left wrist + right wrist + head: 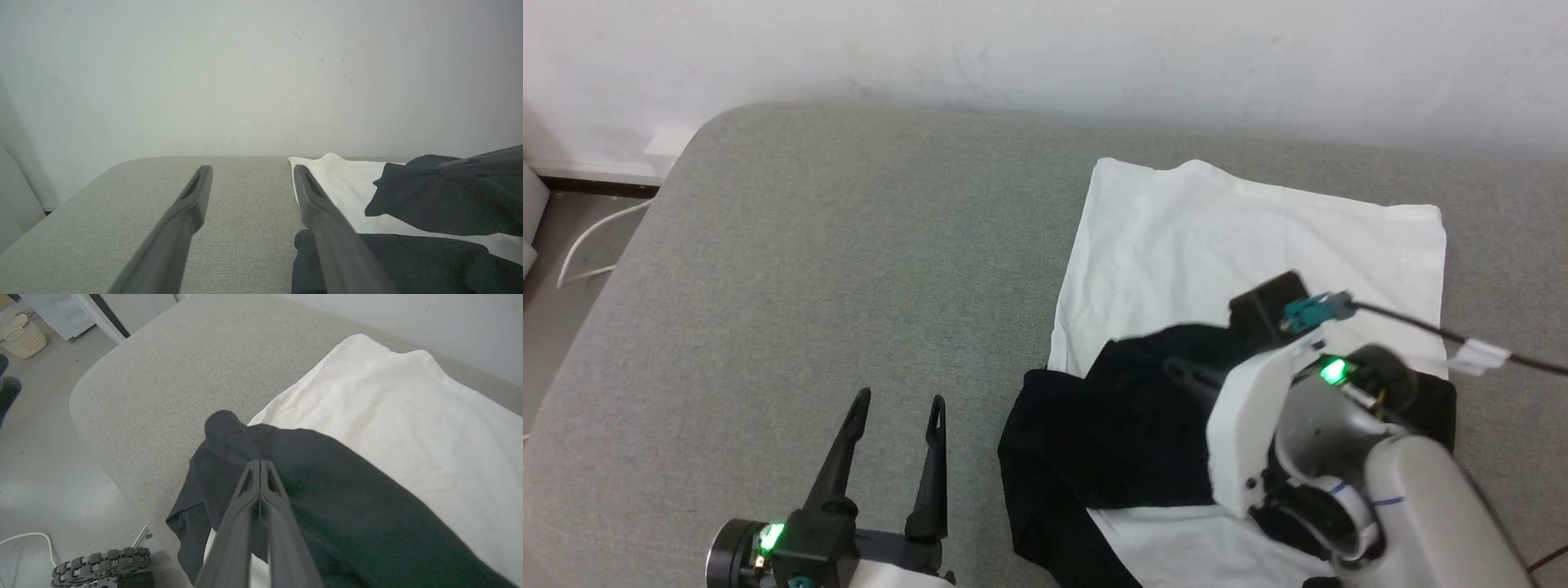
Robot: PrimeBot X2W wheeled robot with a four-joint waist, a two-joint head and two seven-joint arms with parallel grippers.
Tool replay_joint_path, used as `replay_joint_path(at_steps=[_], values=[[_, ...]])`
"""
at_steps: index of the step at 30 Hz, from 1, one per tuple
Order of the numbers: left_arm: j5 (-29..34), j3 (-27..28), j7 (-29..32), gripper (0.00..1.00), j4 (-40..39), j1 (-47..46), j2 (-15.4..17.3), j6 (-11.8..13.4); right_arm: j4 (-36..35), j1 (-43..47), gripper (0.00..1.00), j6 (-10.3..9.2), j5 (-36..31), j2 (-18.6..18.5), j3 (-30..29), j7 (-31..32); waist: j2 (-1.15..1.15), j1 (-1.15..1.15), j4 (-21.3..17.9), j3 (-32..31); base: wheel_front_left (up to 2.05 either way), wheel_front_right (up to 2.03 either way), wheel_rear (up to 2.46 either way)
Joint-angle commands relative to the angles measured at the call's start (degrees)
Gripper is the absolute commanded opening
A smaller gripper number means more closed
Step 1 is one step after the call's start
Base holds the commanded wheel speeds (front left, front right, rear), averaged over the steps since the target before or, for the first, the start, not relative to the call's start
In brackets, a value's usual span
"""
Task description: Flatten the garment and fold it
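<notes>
The garment (pixel 1241 237) lies on the right half of a grey padded surface (pixel 809 269), its white body spread flat toward the wall. A black sleeve part (pixel 1111 425) is bunched over its near edge. My right gripper (pixel 1174 367) reaches in from the lower right, shut on that black fabric. In the right wrist view its fingers (pixel 260 462) are pressed together with the black cloth (pixel 347 490) draped around them above the white panel (pixel 388 400). The left wrist view shows the black fold (pixel 416 200) held up off the white cloth (pixel 347 183). My left gripper (pixel 900 400) (pixel 252 169) stands open over bare surface, left of the garment.
A white wall runs close behind the surface. Floor with a white cable (pixel 596 237) lies past the rounded left edge. A pale laundry basket (pixel 20 335) and a wheeled base (pixel 102 559) are on the floor. A black cable (pixel 1421 327) trails from my right wrist.
</notes>
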Motion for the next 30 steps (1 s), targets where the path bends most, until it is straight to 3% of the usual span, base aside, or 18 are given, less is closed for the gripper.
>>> replay_joint_path(at_steps=[1, 12, 24, 25, 26, 27, 30], values=[[-0.1, -0.1, -0.3, 1.0, 0.3, 0.4, -0.2, -0.4, 2.5, 1.2, 0.0, -0.04, 0.0, 1.2, 0.5, -1.4, 0.0, 0.0, 0.2, -0.2, 0.0, 0.0, 0.0], [-0.2, -0.6, -0.3, 1.0, 0.8, 0.5, -0.4, -0.8, 23.2, 1.2, 0.0, -0.04, -1.7, 4.1, 3.5, -11.1, 0.0, 0.0, 0.1, 0.2, 0.0, 0.0, 0.0], [0.5, -0.8, -0.3, 1.0, 1.2, -1.1, -0.4, -1.5, 43.5, -6.6, 0.0, -0.04, 3.5, 4.1, 9.3, -24.5, 0.0, 0.0, 0.0, 2.2, 0.0, 0.0, 0.0], [0.6, -0.8, -0.3, 1.0, 1.3, -1.3, -0.5, -1.6, 44.6, -7.3, 0.26, -0.04, 3.9, 4.1, 9.7, -25.2, 0.0, 0.0, 0.0, 2.2, 0.0, 0.0, 0.0], [0.6, -0.9, -0.3, 1.0, 1.4, -1.4, -0.5, -1.6, 45.6, -7.9, 0.91, -0.04, 4.3, 4.1, 10.2, -25.9, 0.0, 0.0, 0.0, 2.2, 0.0, 0.0, 0.0], [0.6, -0.9, -0.3, 1.0, 1.5, -1.5, -0.5, -1.6, 46.4, -8.5, 1.0, -0.04, 4.8, 4.1, 10.8, -26.6, 0.0, 0.0, -0.1, 2.1, 0.0, 0.0, 0.0], [0.6, -0.7, -0.3, 1.0, 1.6, -1.5, -0.5, -1.6, 47.8, -9.9, 1.0, -0.04, 7.0, 4.1, 12.7, -28.2, 0.0, 0.0, -0.4, 1.9, 0.0, 0.0, 0.0]])
